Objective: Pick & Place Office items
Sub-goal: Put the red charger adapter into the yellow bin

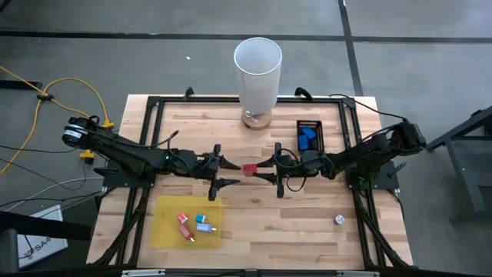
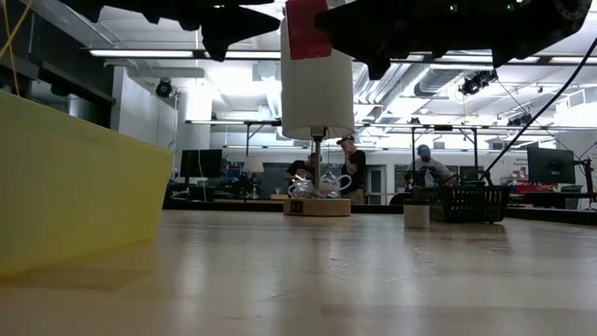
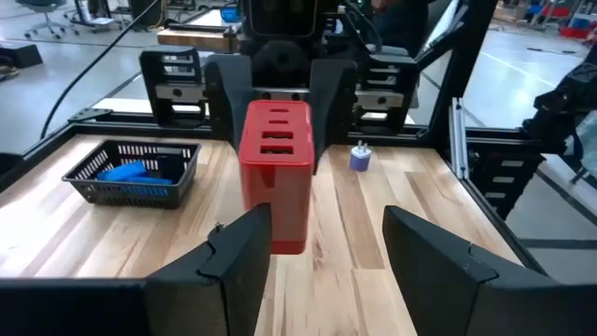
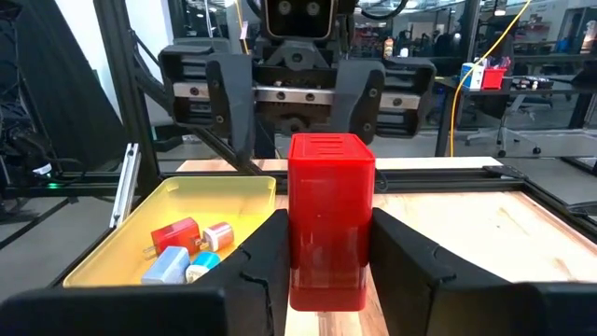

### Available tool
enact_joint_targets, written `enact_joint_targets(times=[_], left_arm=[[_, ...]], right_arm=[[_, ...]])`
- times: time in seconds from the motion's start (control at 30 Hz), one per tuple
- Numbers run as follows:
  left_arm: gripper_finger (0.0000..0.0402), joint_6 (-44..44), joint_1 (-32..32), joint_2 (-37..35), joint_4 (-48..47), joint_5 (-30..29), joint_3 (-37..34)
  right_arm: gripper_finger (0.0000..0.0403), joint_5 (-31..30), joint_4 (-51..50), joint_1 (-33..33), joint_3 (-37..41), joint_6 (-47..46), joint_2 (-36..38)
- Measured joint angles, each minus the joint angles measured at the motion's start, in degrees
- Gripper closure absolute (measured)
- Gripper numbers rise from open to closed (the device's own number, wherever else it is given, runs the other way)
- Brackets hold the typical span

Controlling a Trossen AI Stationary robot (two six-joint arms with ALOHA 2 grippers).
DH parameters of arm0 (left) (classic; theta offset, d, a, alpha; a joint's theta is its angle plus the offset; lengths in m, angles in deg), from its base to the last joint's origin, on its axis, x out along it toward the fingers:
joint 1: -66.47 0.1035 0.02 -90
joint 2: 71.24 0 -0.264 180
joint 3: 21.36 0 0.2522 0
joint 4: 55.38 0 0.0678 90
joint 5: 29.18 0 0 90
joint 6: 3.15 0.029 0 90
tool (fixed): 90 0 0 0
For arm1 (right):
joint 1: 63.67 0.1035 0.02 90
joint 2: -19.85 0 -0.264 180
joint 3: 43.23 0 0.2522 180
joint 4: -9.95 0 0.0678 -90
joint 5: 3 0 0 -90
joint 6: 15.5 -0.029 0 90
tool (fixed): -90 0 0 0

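Right pincer (image 1: 267, 171): clamped on a red blocky plastic piece with slotted top (image 1: 250, 169), fingers (image 4: 265, 252) pressed against both its sides; held above mid-tabletop.
Left pincer (image 1: 228, 171): open, fingers (image 3: 238, 257) spread apart, facing the right pincer head-on; red block just in front of its tips, untouched as far as could be told.
Red block (image 4: 330, 217): upright between the two pincers, lifted clear of the light wooden tabletop (image 1: 292, 223), seen hanging high in the low view (image 2: 309, 28).
Yellow flat tray (image 1: 187, 223): below and beside the left pincer, on the near side of the tabletop; held small pieces, among them a red blocky one (image 1: 184, 218), a red-and-white cylindrical one (image 1: 187, 232) and a teal-blue one (image 1: 203, 223).
Black mesh basket (image 1: 309, 135): beyond the right pincer, toward the far edge; blue pieces (image 1: 307, 138) inside.
Small whitish round piece (image 1: 338, 220): alone on the tabletop, near side, well apart from the right pincer.
Tall white cylinder on a wooden base (image 1: 257, 75): at the far edge, beyond the gap between both pincers.
Background: people visible in the room past the tabletop in the low view.
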Motion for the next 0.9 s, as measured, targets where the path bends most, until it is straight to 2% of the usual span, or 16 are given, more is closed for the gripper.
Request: enact_joint_targets(times=[0.23,0.33,0.47,0.9], left_arm=[[0.0203,0.08,0.18,0.89,0.85,-0.18,0.0],[0.0203,0.49,0.25,3.53,4.34,-0.41,-0.01],[0.0203,4.71,0.44,6.44,7.58,-1.85,-0.16],[0.0203,6.0,0.46,6.25,8.37,-4.11,-0.17]], right_arm=[[0.0293,0.0,0.0,0.0,0.0,-0.17,0.0],[0.0293,0.02,-0.07,0.02,0.02,-0.43,0.0],[0.0293,-0.04,-0.75,0.07,0.25,-0.63,0.03],[0.0293,-2.21,-0.72,1.14,0.15,-0.26,0.07]])
